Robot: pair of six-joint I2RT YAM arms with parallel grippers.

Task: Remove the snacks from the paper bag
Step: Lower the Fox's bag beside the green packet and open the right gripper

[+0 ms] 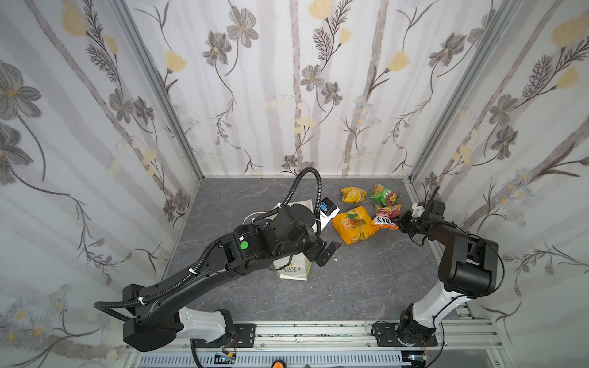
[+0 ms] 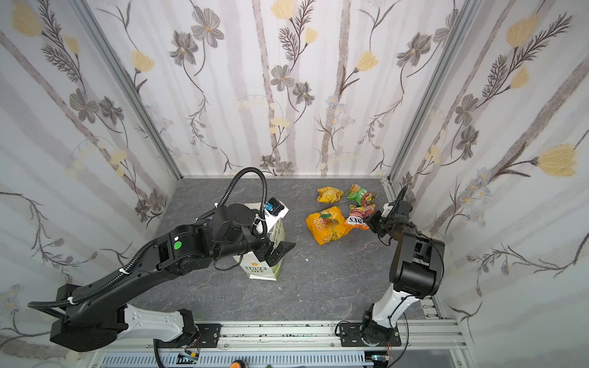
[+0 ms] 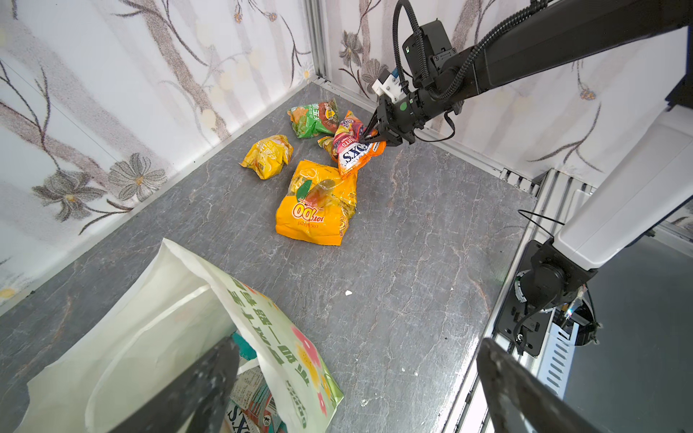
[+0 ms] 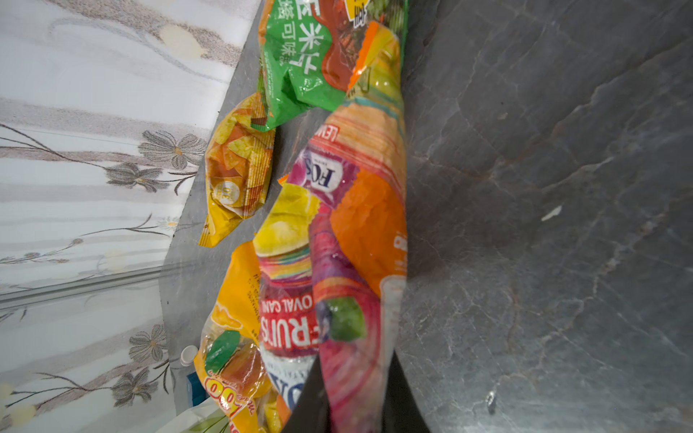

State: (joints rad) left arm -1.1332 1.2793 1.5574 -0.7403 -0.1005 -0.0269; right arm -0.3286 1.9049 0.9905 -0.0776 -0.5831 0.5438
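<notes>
The white paper bag (image 1: 294,272) (image 2: 261,270) (image 3: 150,337) stands under my left arm, and a teal packet (image 3: 251,405) shows inside it. My left gripper (image 1: 325,253) (image 2: 277,251) (image 3: 360,393) is open, with both fingers outside the bag. Out on the floor at the back right lie the yellow (image 1: 353,195) (image 3: 268,155), green (image 1: 384,194) (image 3: 313,118) and large orange-yellow (image 1: 353,224) (image 3: 317,204) snacks. My right gripper (image 1: 402,221) (image 3: 373,135) (image 4: 356,360) is shut on the edge of the red-orange packet (image 1: 386,216) (image 4: 356,225), which rests partly on the orange-yellow one.
Floral walls close in the grey stone floor (image 1: 350,286) on three sides, and the right one runs just behind my right gripper. An aluminium rail (image 1: 318,331) carries both arm bases at the front. A small white scrap (image 3: 348,293) lies near the bag.
</notes>
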